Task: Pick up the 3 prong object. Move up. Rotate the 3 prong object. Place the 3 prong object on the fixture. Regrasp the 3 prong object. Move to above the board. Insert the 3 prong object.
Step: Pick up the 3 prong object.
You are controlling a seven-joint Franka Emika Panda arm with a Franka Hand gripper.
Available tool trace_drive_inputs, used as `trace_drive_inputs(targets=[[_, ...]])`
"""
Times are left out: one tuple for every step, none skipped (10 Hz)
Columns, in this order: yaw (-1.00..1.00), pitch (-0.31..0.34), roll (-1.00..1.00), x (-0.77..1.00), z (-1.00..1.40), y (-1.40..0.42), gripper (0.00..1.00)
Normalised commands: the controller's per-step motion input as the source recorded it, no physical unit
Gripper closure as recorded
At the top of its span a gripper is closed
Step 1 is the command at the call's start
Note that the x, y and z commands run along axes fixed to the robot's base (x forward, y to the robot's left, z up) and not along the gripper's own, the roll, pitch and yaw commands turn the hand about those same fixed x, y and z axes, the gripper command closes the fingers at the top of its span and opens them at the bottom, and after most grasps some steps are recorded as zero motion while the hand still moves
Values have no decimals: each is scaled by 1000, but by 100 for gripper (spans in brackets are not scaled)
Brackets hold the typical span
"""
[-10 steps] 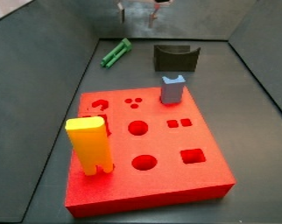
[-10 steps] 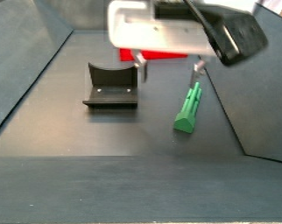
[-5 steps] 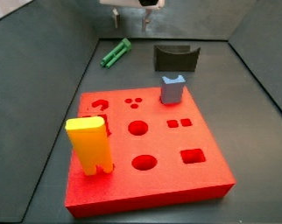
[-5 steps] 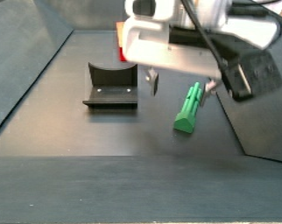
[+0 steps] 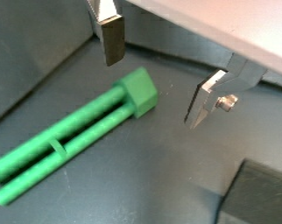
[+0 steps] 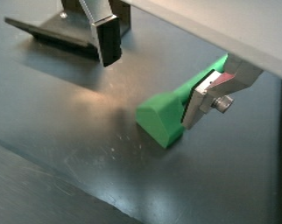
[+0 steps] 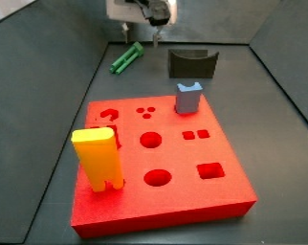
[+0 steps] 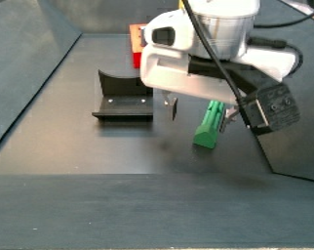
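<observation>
Pick-up not yet done. The claw [image 5: 155,74] is held open above the 3 prong object [image 5: 74,144], which lies flat on the table [image 6: 74,131], ungrasped, its end between the fingers. Grasp, rotation, fixture [image 7: 191,64] placement, regrasp and board [image 7: 183,163] insertion are judged outstanding.

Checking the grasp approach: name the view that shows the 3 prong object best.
A wrist view: the 3 prong object lies full length on the floor below the open gripper. Another wrist view shows only its end; in the side views it is small or partly hidden.
</observation>
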Motion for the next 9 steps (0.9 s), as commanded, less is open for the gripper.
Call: trace_drive_inputs(targets=[[0, -363, -29, -86, -534, 0, 0], [0, -394, -61, -66, -460, 0, 0], [-9, -420, -160, -91, -351, 63, 0], [-97, -444, -210, -131, -266, 57, 0], [-97, -433, -223, -171, -271, 100, 0], [-49, -349, -174, -171, -283, 154, 0], [-63, -27, 0, 0, 0, 0, 0], [0, -47, 0, -49, 0, 0, 0], [0, 0, 0, 46, -9, 0, 0]])
